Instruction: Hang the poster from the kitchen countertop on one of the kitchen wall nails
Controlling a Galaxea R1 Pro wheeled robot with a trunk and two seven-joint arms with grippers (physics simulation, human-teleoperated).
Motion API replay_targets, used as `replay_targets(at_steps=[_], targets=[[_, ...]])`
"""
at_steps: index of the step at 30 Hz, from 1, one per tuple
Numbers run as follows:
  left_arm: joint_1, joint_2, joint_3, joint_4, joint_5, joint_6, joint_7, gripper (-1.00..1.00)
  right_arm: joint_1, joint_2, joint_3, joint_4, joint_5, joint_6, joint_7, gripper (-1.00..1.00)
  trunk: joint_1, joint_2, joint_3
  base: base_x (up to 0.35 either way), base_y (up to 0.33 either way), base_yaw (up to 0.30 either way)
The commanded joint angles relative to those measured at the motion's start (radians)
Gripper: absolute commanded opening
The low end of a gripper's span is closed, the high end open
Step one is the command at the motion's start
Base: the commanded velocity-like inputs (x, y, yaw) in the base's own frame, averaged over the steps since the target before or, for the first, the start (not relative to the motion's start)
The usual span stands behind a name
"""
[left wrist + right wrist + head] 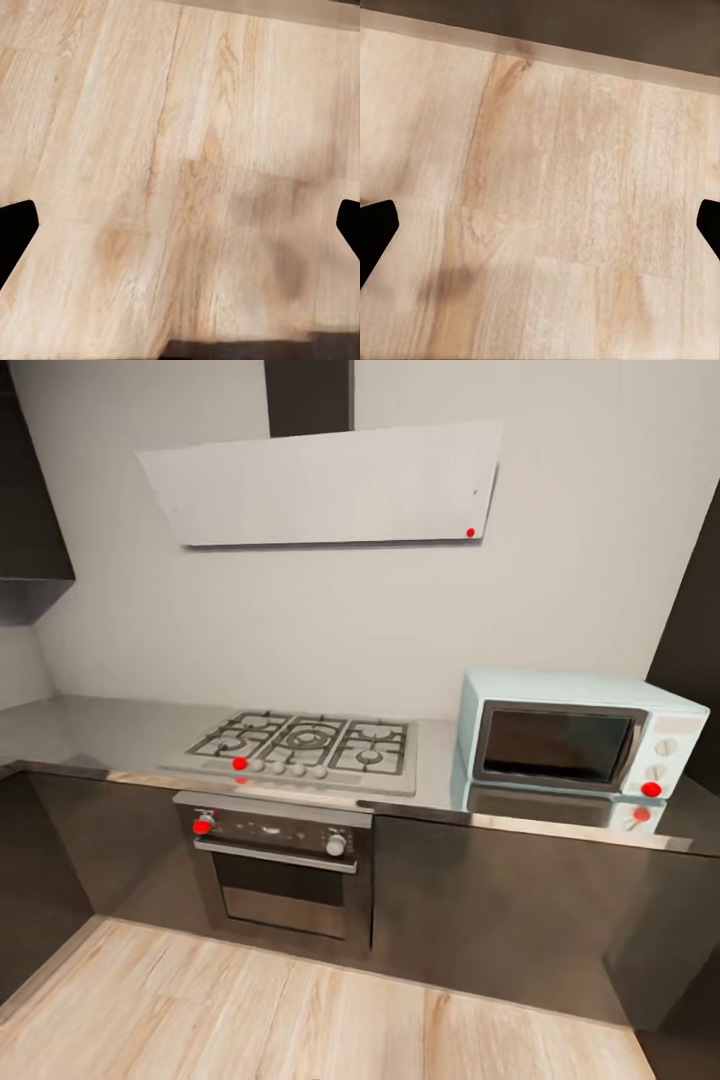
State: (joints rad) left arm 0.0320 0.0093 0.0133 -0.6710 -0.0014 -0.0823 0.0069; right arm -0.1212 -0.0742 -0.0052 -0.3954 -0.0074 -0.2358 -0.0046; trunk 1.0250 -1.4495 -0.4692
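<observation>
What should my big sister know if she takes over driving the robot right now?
Left end effector: open, holding nothing, fingers wide apart above the wooden floor.
Right end effector: open too, holding nothing, also over floor.
Ahead: the kitchen countertop with a gas hob, an oven beneath it, a pale blue microwave and a hood on the wall.
Done: the poster is not picked up.
Left: find the poster and a wall nail, neither visible here, then grab it and hang it.
</observation>
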Motion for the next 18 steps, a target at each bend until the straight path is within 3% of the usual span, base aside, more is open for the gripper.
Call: replay_targets(at_steps=[1, 18], targets=[[0.000, 0.000, 0.000, -0.001, 0.000, -0.002, 0.001, 1.00, 0.000, 0.000, 0.000, 0.000, 0.000, -0.003, 0.000, 1.00, 0.000, 0.000, -0.001, 0.000, 0.000, 0.293], [0.000, 0.000, -0.001, 0.001, 0.000, -0.001, 0.000, 1.00, 0.000, 0.000, 0.001, 0.001, 0.001, -0.002, 0.000, 1.00, 0.000, 0.000, -0.001, 0.000, 0.000, 0.295]])
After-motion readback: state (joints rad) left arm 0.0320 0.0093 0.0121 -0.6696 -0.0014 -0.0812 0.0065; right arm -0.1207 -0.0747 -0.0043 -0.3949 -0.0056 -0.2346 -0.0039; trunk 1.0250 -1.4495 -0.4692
